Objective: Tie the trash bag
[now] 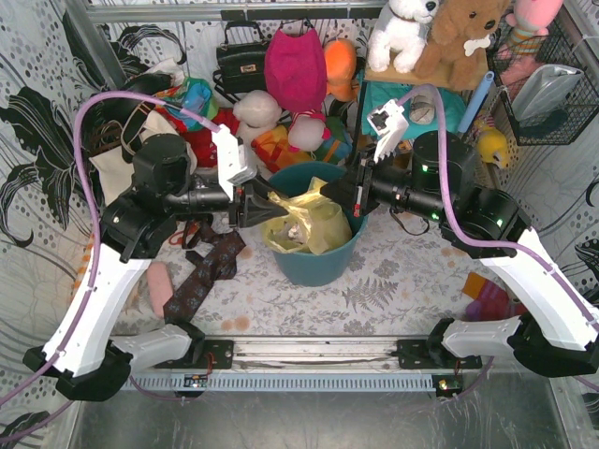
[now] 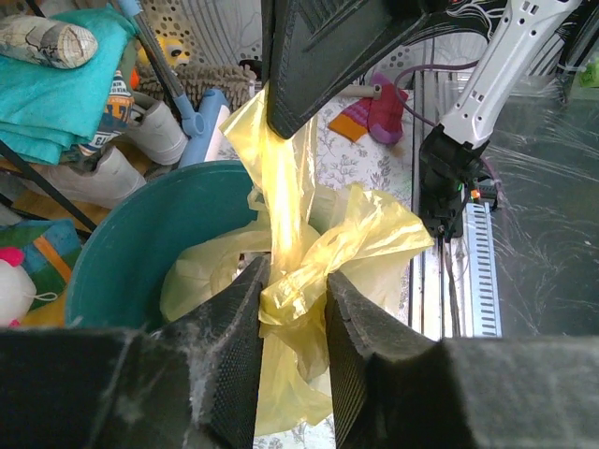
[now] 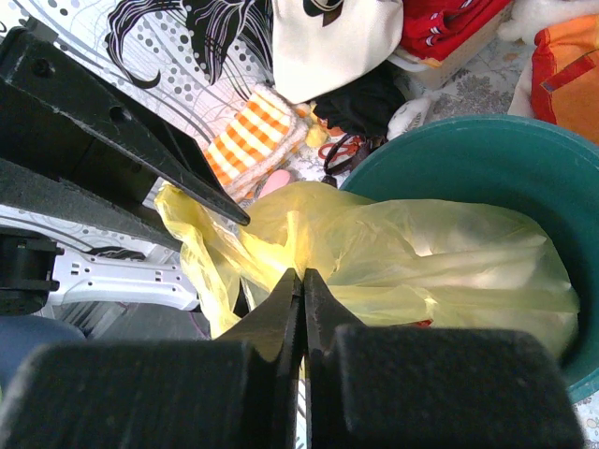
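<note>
Closest in the left wrist view, the left end effector (image 2: 292,281) fills the bottom edge. Its two black fingers are closing on a twisted strand of the trash bag (image 2: 351,238), a thin, crinkly, translucent yellow plastic bag. From there a band of the film runs straight up to the right end effector (image 2: 281,126), which enters from the top of the view and grips the bag's far flap at its tip.

In the right wrist view, the right end effector (image 3: 300,278) shows its fingers pressed together on a fold of the yellow film. The rest of the bag billows behind them inside a round teal bin (image 3: 487,159).

From the overhead camera, the bin (image 1: 309,267) stands upright in the middle of a floral-patterned counter (image 1: 393,281), with the bag (image 1: 318,224) sitting in it and rising above its rim. Both arms reach in from either side, the left end effector (image 1: 267,208) and the right end effector (image 1: 335,192) meeting at the bag's mouth. A dark patterned necktie (image 1: 211,267) lies on the counter just left of the bin. Plush toys (image 1: 440,33) and a pink bag (image 1: 295,65) crowd the back wall.
</note>
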Action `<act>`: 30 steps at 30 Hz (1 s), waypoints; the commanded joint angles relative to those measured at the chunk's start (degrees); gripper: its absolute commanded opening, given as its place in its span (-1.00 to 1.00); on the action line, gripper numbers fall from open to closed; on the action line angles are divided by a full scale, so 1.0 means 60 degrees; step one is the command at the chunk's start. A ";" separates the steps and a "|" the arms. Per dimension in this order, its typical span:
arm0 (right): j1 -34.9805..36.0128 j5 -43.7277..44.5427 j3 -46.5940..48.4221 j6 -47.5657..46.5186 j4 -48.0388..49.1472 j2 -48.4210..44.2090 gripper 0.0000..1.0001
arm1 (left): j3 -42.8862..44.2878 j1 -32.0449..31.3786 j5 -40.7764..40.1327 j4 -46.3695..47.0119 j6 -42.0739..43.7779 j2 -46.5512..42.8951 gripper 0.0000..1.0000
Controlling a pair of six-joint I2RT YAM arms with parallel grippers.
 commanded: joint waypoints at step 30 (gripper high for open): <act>0.0029 0.0428 0.0199 0.1014 0.1314 0.0765 -1.00 | -0.1053 -0.0009 -0.0748 0.2035 -0.0715 -0.0203 -0.44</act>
